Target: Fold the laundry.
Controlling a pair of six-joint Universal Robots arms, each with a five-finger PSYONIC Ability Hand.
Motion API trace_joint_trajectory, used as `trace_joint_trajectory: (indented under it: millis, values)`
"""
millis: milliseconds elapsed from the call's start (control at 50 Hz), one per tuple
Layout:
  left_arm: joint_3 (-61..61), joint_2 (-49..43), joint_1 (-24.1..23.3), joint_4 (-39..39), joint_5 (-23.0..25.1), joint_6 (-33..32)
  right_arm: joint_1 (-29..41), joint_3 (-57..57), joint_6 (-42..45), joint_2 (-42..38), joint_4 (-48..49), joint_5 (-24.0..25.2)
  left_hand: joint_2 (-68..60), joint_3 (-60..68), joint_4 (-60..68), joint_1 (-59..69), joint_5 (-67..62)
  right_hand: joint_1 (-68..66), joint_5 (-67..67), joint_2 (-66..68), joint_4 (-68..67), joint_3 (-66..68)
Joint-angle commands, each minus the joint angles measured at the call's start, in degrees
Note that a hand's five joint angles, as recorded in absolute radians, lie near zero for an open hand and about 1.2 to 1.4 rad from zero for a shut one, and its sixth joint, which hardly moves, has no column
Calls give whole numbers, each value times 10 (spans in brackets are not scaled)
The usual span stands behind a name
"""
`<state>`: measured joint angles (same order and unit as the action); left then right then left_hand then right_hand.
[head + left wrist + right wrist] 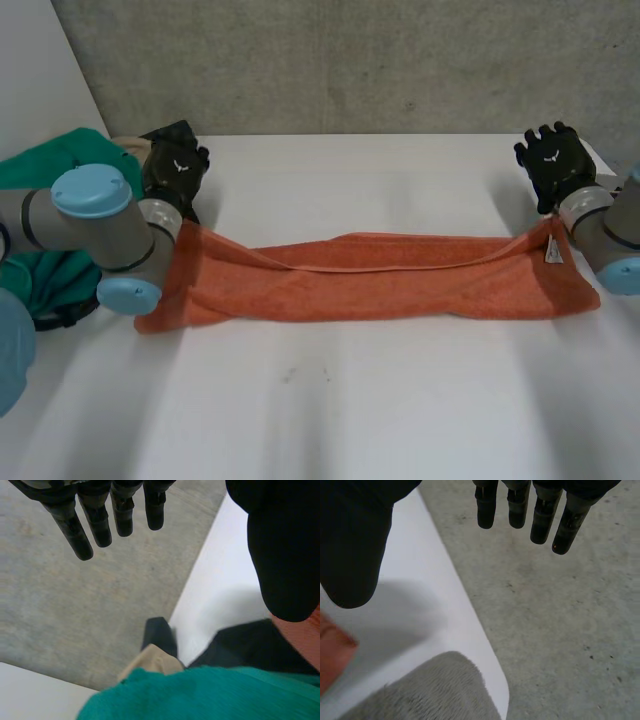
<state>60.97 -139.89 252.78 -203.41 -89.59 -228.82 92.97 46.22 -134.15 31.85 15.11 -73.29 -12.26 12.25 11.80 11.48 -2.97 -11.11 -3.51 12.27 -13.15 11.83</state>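
**Inspector:** What do we record nearest us?

**Second:** Bare white table (320,410). Beyond it is the orange towel (370,285), lying across the table as one long band doubled lengthwise, with an end reaching each arm. A white tag (553,250) shows at its right end.

**Inspector:** How do we judge it will handle?

**Second:** We judge it soft, limp and light. The pile looks likely to grip rather than slip, and nothing about it is fragile. We expect it to sag wherever it is unsupported, and the two layers may part. We would take it at the end corners, one hand per end, pinching both layers together.

**Inspector:** And the hands?

**Second:** Both are past the towel. The left hand (175,165) is beyond the left end, its fingers (80,537) straight and apart, closed on nothing. The right hand (553,160) is beyond the right end, its fingers (560,532) likewise straight, apart and empty. Each towel end rides up beside a wrist, and we cannot tell whether it is caught there.

**Inspector:** Anything else to enter?

**Second:** A green cloth (60,160) is heaped by the left arm, with beige and dark pieces just past it. A grey cloth (435,690) lies at the table's edge beside the right hand. Farthest off is the concrete floor (350,60).
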Motion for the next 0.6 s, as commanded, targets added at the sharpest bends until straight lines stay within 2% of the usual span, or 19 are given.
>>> trace_joint_trajectory:
  millis: [20,160,240,300,480,600]
  values:
    - [35,18,-8,7,1,-3,13,6,-17,16,-3,-24,-20,20,25,28,-13,11,35,-23,32,-18]
    - [109,73,-2,10,2,1,12,113,-17,124,-16,10,-17,17,21,24,-9,11,35,-23,32,-18]
    - [143,90,-4,24,3,2,11,138,-16,151,-71,29,-12,12,16,19,-4,11,35,-23,32,-18]
    - [155,98,-8,32,12,2,11,138,-10,147,-105,37,0,0,4,8,7,11,35,-23,32,-18]
    - [139,89,-16,30,33,3,11,114,-10,95,-114,40,-1,1,6,9,6,11,35,-23,32,-18]
    - [81,39,-16,28,32,14,13,50,-11,27,-113,37,-11,12,16,19,-4,11,35,-23,32,-18]
